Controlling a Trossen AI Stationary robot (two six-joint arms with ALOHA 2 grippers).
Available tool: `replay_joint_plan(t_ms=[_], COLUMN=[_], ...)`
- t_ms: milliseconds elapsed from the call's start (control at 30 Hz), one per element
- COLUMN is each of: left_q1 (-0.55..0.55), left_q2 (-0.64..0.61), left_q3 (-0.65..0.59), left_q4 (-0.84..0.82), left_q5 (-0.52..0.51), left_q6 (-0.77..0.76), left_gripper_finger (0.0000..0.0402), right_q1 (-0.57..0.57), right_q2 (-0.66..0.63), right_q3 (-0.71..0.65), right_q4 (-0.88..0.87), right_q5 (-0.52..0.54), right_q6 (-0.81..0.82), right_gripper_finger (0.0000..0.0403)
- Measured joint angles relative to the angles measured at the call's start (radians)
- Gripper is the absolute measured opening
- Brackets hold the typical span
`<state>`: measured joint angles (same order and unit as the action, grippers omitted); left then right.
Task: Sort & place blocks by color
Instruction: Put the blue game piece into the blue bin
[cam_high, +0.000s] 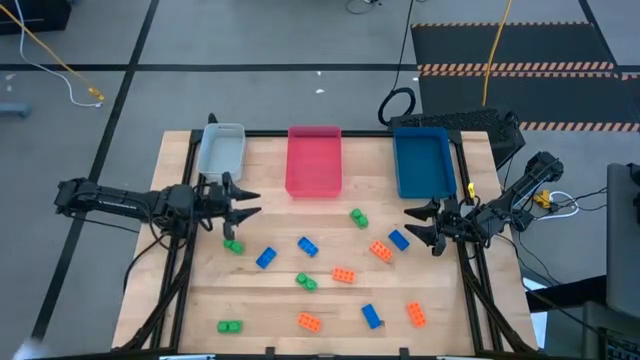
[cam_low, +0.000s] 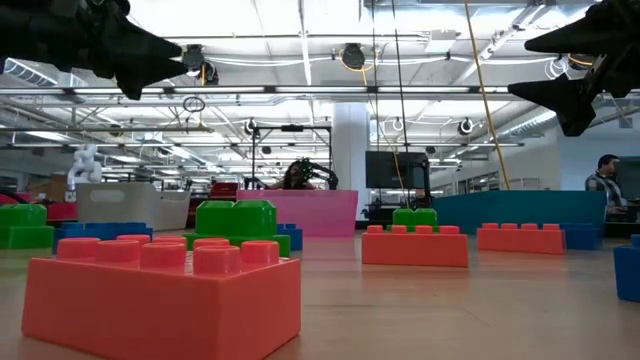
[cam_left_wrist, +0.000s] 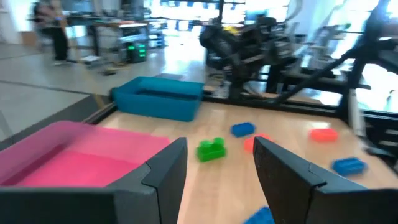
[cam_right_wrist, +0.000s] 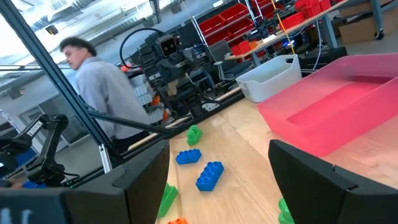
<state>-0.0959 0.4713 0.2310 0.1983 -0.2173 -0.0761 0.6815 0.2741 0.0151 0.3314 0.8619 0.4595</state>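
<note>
About a dozen small studded blocks lie scattered on the wooden table: green (cam_high: 358, 217), blue (cam_high: 398, 240), orange (cam_high: 380, 250), blue (cam_high: 307, 246), blue (cam_high: 265, 258), green (cam_high: 233, 245) and more nearer the near edge. Each rests flat on the tabletop. My left gripper (cam_high: 252, 204) hovers open above the table's left side, just in front of the grey tray, fingers pointing right. My right gripper (cam_high: 412, 223) hovers open above the right side, fingers pointing left, close to the blue and orange blocks. The left wrist view shows the open left gripper (cam_left_wrist: 217, 165); the right wrist view shows the open right gripper (cam_right_wrist: 221, 171).
Three trays stand along the far edge: grey (cam_high: 221, 150), pink (cam_high: 314, 160) and blue (cam_high: 421, 162). In the low view a large-looking orange block (cam_low: 160, 290) sits close to the camera. A person (cam_right_wrist: 106, 99) stands beyond the table's left side. Bare wood lies between the trays and the blocks.
</note>
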Motion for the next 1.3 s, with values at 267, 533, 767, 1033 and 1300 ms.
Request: replay_joint_plan(t_ms=[267,533,767,1033,1300], left_q1=[0.000,0.000,0.000,0.000,0.008], left_q2=[0.000,0.000,0.015,0.069,0.112], left_q3=[0.000,0.000,0.000,0.000,0.000], left_q4=[0.041,0.039,0.035,0.054,0.079], left_q5=[0.051,0.005,-0.042,-0.070,-0.072], left_q6=[-0.032,-0.026,-0.031,-0.028,-0.029], left_gripper_finger=[0.0186,0.0186,0.0186,0.0186,0.0186], right_q1=[0.000,0.000,-0.033,-0.116,-0.195], right_q2=[0.000,0.000,0.001,0.098,0.417], right_q3=[0.000,0.000,0.000,0.216,0.632], right_q4=[0.000,-0.009,0.157,0.057,-0.694], right_q5=[0.005,0.134,0.128,0.051,0.010], right_q6=[-0.024,-0.131,-0.274,-0.624,-0.342], right_gripper_finger=[0.0267,0.0267,0.0267,0.0267,0.0267])
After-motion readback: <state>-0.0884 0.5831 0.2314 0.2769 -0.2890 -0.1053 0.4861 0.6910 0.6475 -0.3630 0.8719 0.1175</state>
